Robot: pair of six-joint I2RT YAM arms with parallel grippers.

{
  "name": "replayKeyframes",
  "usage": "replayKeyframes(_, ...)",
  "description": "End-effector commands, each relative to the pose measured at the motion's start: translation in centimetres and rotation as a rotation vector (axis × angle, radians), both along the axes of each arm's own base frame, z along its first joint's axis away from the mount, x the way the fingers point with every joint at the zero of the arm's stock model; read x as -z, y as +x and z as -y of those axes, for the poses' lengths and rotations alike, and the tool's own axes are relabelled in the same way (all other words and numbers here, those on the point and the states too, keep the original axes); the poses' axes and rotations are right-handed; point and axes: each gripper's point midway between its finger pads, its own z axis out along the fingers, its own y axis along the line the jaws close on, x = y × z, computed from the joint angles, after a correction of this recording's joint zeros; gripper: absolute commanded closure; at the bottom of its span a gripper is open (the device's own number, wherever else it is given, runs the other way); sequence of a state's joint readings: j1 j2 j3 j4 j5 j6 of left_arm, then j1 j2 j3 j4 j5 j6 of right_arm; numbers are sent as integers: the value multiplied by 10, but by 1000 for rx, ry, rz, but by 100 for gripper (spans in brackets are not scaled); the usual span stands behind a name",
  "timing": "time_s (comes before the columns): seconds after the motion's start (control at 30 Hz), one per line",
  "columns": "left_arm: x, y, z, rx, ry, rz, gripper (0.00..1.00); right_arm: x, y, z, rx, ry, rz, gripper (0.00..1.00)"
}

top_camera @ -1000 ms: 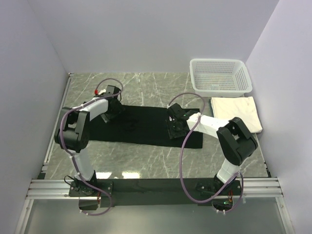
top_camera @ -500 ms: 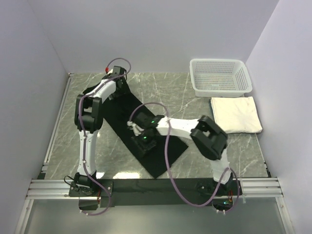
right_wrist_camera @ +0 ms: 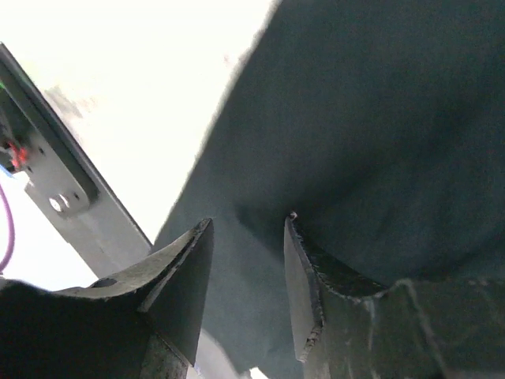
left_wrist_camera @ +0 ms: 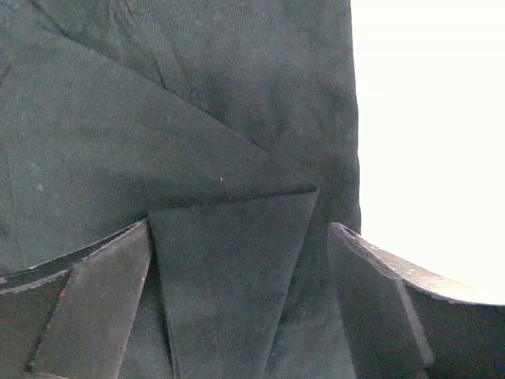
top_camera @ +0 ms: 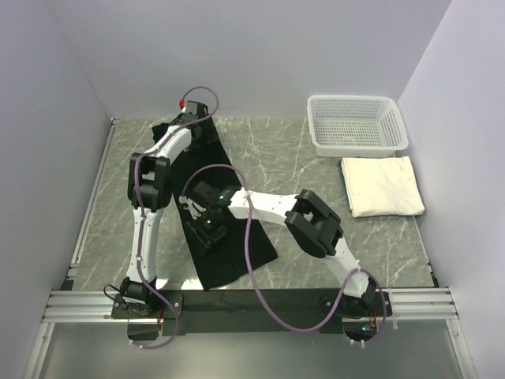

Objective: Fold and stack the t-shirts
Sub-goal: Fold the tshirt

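The green marbled bench (top_camera: 276, 154) carries a black t-shirt (top_camera: 233, 260), folded into a long strip that runs at a slant from the far left corner towards the middle of the near edge. A white mesh basket (top_camera: 355, 98) sits in the far right corner. Just in front of it, along the right edge, lies a folded cream t-shirt (top_camera: 383, 185). The left gripper (left_wrist_camera: 241, 229) hangs over the strip's far end with its jaws spread wide. The right gripper (right_wrist_camera: 248, 219), half closed, is over the near part of the strip with nothing nipped.
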State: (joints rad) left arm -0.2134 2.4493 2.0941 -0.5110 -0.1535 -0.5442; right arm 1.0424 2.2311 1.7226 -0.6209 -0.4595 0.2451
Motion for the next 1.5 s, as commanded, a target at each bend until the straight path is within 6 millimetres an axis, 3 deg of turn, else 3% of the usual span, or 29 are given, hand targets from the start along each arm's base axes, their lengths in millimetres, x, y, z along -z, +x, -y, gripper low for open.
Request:
replayKeyframes(0.0,-46,17,15,54,-51,143,1,-58,19,26,86,29,108,51)
replayKeyframes(0.07,-77,19,13,45,-48,200,1,-72,30,41,131,33,154,48)
replayKeyframes(0.1,-111,18,11,38,-58,259,1,-69,30,54,150,9,159,47)
replayKeyframes(0.13,-125,16,8,21,-52,283,1,-87,38,67,187,32,185,46)
replayKeyframes(0.2,-165,3,2,-6,-65,329,1,-93,40,93,241,26,210,46)
replayKeyframes(0.23,-175,-3,-2,-25,-66,337,1,-93,48,108,292,16,209,46)
replayKeyframes(0.3,-177,-23,-7,-59,-77,309,1,-79,47,137,352,-25,190,46)
replayKeyframes(0.33,-197,-40,-10,-72,-90,318,1,-86,47,147,387,-10,196,46)
replayKeyframes(0.37,-179,-58,-10,-92,-96,262,1,-84,55,162,435,-23,195,46)
replayKeyframes(0.4,-198,-76,-12,-105,-110,282,2,-78,49,178,458,-42,193,46)
replayKeyframes(0.47,-189,-107,-5,-113,-131,234,2,-73,51,195,505,-53,182,47)
replayKeyframes(0.53,-171,-156,3,-103,-141,172,4,-67,42,205,523,-51,159,48)
replayKeyframes(0.57,-135,-187,4,-120,-147,72,5,-65,40,209,529,-53,151,48)
replayKeyframes(0.6,-141,-208,6,-116,-172,73,5,-59,36,214,540,-60,141,49)
replayKeyframes(0.67,-120,-250,22,-116,-203,-5,6,-55,32,218,554,-66,129,50)
replayKeyframes(0.7,-99,-285,17,-121,-187,-72,6,-49,29,223,563,-73,120,50)
replayKeyframes(0.73,-90,-308,29,-92,-189,-106,7,-48,27,224,572,-73,111,51)
replayKeyframes(0.77,-64,-340,25,-135,-185,-193,8,-43,22,226,571,-75,94,52)
replayKeyframes(0.8,-67,-358,30,-124,-228,-199,8,-42,21,226,575,-67,91,52)
replayKeyframes(0.87,-41,-400,35,-150,-252,-288,9,-38,16,225,578,-62,63,53)
replayKeyframes(0.93,-36,-431,43,-117,-286,-325,11,-30,11,228,589,-75,37,53)
replayKeyframes(0.97,-22,-447,41,-145,-290,-369,11,-24,6,229,588,-83,22,53)
replayKeyframes(1.07,-8,-475,46,-125,-288,-435,11,-18,3,231,601,-84,10,53)
replayKeyframes(1.23,0,-486,54,-81,-255,-477,16,-14,3,228,608,-73,0,54)
replayKeyframes(1.47,11,-501,46,-60,-174,-544,26,-7,6,221,605,-75,-15,54)
